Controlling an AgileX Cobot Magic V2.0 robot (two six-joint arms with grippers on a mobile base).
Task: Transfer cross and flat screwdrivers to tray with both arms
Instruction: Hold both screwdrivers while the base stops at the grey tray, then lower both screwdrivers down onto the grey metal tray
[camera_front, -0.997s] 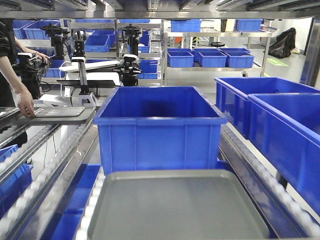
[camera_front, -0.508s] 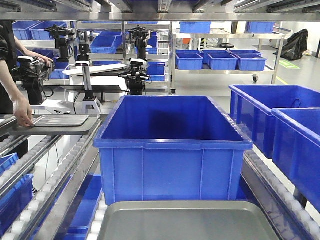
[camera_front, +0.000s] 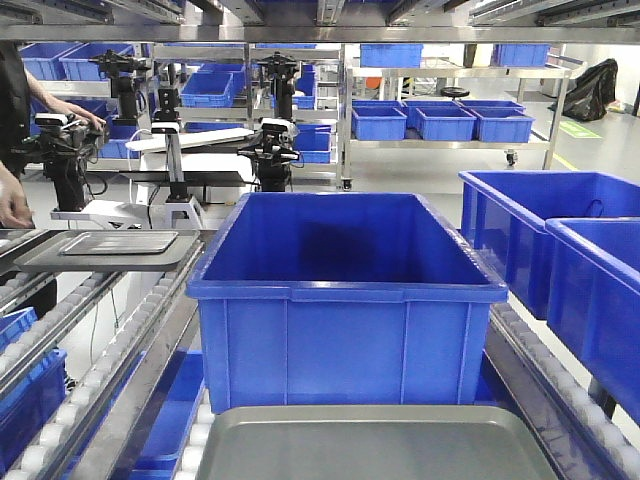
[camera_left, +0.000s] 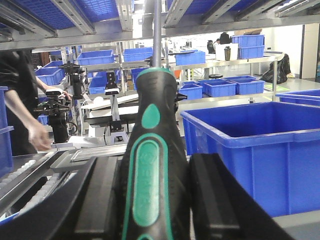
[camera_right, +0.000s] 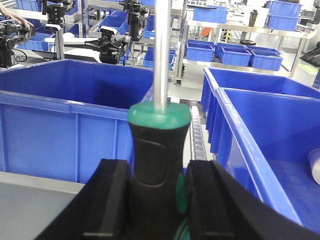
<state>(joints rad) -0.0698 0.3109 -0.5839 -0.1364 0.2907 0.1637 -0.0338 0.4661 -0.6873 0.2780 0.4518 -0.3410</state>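
The left gripper (camera_left: 157, 200) is shown from its wrist camera, clamped on the handle of a green-and-black screwdriver (camera_left: 152, 150), whose thin steel shaft is pointed straight toward 12 o'clock, away from the jaws. The right gripper (camera_right: 159, 200) is likewise closed on a mostly black screwdriver (camera_right: 157, 145) with a green collar, its shaft also aimed at 12 o'clock. Both tips are cut off by the frame, so cross and flat cannot be told apart. The tray (camera_front: 370, 445), wide, shallow and grey metal with a low rim, is seen at 6 o'clock in the front view, just before a deep blue bin (camera_front: 340, 300). From the right gripper the tray is found at 8 o'clock. From the left a grey sliver is glimpsed at 4 o'clock, so it is judged to lie low between both arms. Which arm is nearer cannot be told. Each tool is judged to need lowering and laying flat.
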